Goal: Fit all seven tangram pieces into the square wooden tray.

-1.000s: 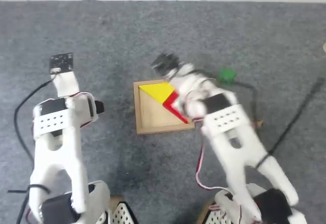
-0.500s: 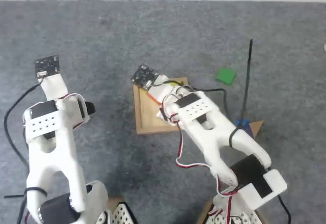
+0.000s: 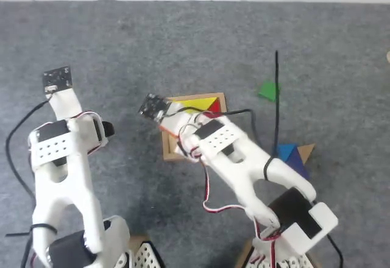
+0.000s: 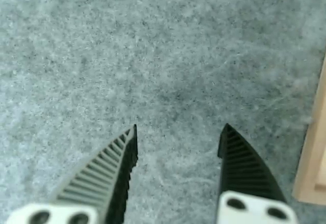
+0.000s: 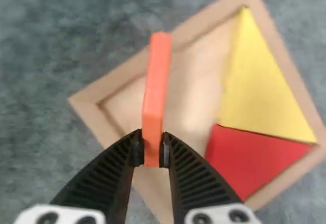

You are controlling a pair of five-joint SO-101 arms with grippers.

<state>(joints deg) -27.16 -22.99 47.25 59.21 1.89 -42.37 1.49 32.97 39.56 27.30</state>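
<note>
The square wooden tray holds a yellow triangle and a red triangle; the rest of its floor is bare wood. My right gripper is shut on an orange piece, held on edge above the tray's bare half. From above, the right arm covers much of the tray, with yellow and red showing at its far corner. My left gripper hangs open over bare carpet, the tray's edge just beside it.
A green piece lies on the carpet beyond the tray to the right. A blue piece, a dark purple piece and a tan triangle lie together right of the tray. A black cable stands near them. The left arm is left of the tray.
The right arm swung left across the tray, carrying the orange piece from its right side to over its left half. The left arm shifted slightly left, then held still.
</note>
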